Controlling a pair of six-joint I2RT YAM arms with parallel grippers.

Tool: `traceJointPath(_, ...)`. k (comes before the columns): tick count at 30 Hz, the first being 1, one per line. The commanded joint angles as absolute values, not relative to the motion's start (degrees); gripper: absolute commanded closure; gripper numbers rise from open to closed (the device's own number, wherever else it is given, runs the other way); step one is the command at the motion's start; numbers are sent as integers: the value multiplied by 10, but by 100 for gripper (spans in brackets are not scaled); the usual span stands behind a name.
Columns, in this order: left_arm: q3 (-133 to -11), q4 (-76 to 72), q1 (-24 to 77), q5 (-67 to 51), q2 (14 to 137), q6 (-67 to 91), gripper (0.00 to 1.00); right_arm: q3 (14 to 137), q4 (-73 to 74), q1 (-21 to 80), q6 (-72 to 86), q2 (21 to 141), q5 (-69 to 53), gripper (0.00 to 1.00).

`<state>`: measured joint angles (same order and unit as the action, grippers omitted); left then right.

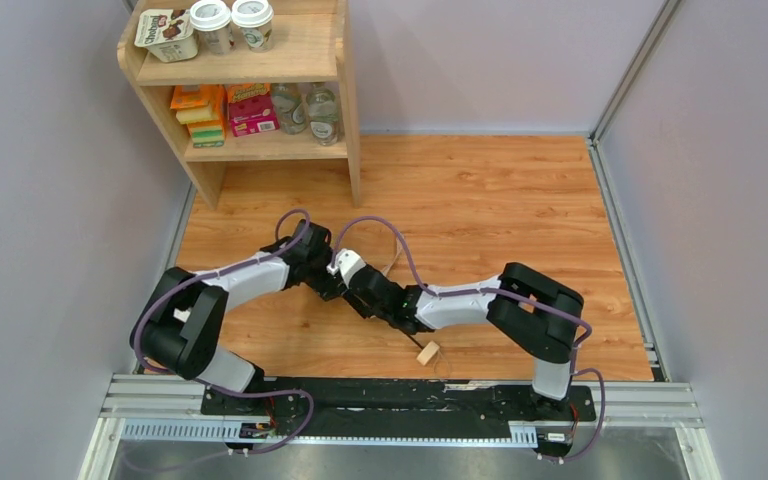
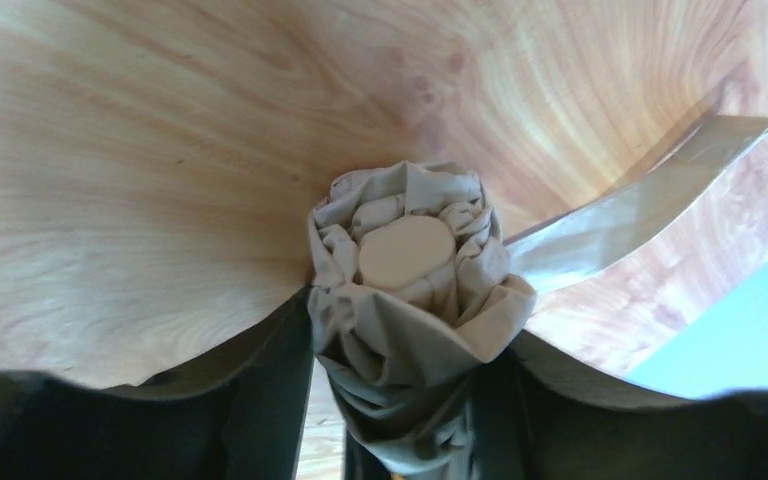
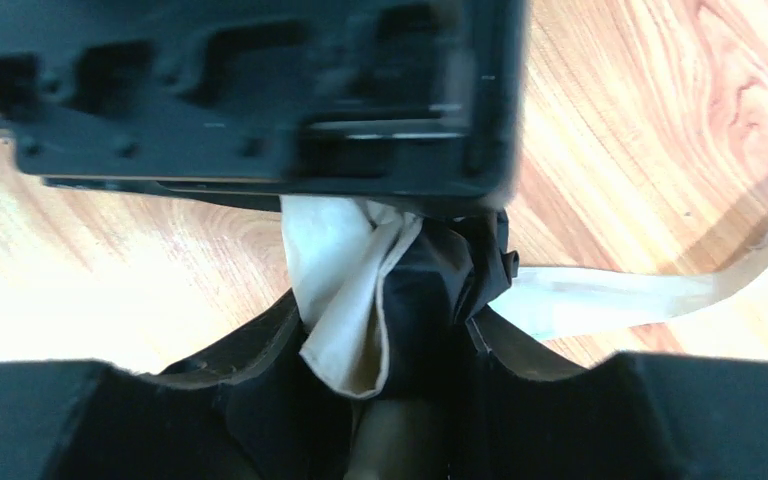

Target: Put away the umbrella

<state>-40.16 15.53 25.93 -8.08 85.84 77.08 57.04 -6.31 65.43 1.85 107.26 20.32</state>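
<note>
The umbrella's folded beige canopy (image 2: 410,330) stands between my left gripper's (image 2: 400,400) dark fingers, its round pale end cap facing the camera. The left gripper is opening around it. The beige strap (image 2: 640,195) trails to the right over the wood. My right gripper (image 3: 400,340) is shut on a fold of the same canopy fabric (image 3: 345,300), with the left gripper's black body just above it. In the top view both grippers meet mid-table around the canopy (image 1: 346,264). The thin black shaft runs down to the wooden block handle (image 1: 428,353) near the front edge.
A wooden shelf unit (image 1: 350,110) stands at the back left, holding cups, cartons, boxes and bottles. Grey walls close in the wooden table (image 1: 500,200) on the left, back and right. A metal rail (image 1: 400,400) runs along the near edge.
</note>
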Motion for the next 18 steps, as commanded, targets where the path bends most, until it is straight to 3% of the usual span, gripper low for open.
traceJointPath(1, -369, 248, 260, -2, 812, 684, 23, 501, -56, 608, 76, 1090, 64, 100)
traceJointPath(8, -347, 176, 249, -2, 729, 636, 22, 458, -144, 515, 127, 1105, -201, 100)
traceJointPath(18, -321, 79, 250, -61, 825, 666, 22, 505, -239, 406, 270, 1217, -492, 100)
